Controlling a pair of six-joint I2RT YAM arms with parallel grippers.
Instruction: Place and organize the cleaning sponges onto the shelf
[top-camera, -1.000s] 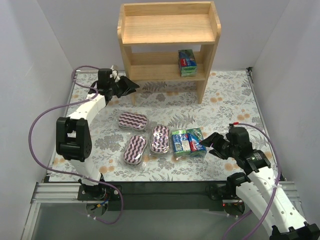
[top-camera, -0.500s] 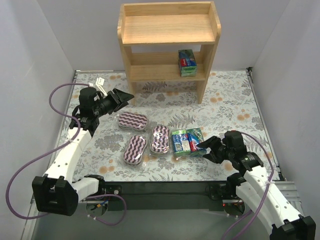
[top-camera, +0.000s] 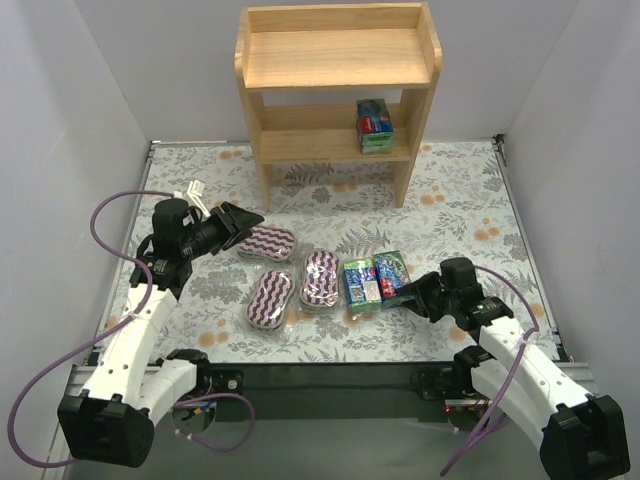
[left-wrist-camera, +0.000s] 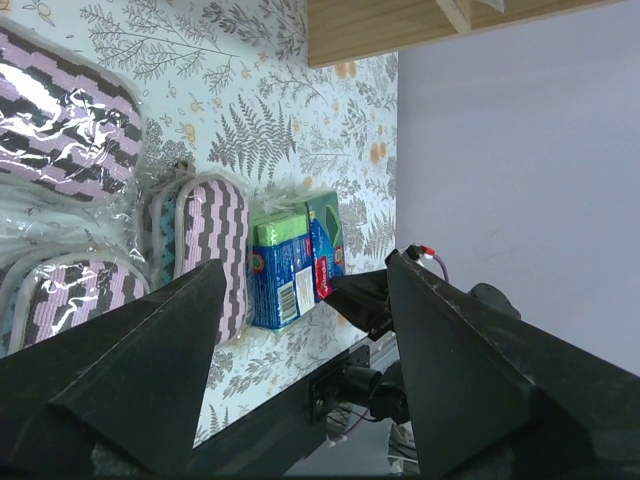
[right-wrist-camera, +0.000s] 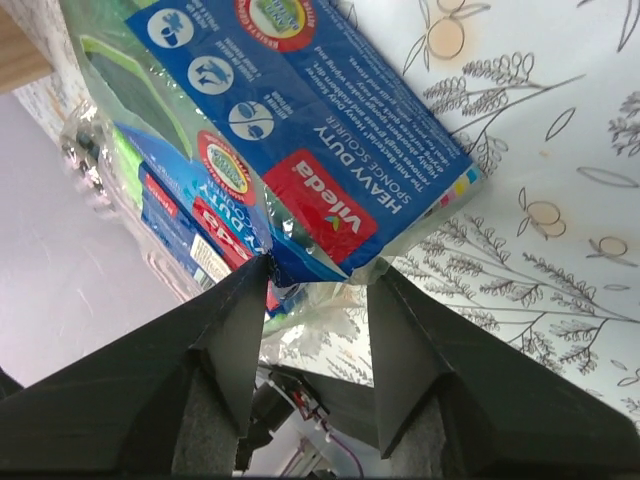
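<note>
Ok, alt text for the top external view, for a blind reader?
Over a floral table, the right gripper brackets the end of the rightmost sponge pack, and the left gripper hangs open by three purple striped pads. Behind, a wooden shelf holds one pack on its lower tier.

Top view, and the shelf (top-camera: 338, 60) stands upper centre, at the back of the table (top-camera: 460, 200). One shelved pack (top-camera: 375, 125) sits on its lower tier, at the right end. Down to mid-frame, a cluster lies on the table in front of the shelf. The upper pad (top-camera: 266, 242) is furthest left and nearest the shelf, with the lower pad (top-camera: 270, 298) below it. The middle pad (top-camera: 320, 278) lies just right of both. Next come two packs side by side, touching: the inner pack (top-camera: 361, 281), then the outer pack (top-camera: 393, 275). The left gripper (top-camera: 252, 218) hangs at the upper pad's left end. The right gripper (top-camera: 402, 292) sits at the outer pack's lower-right corner, that corner between its fingers.
</note>
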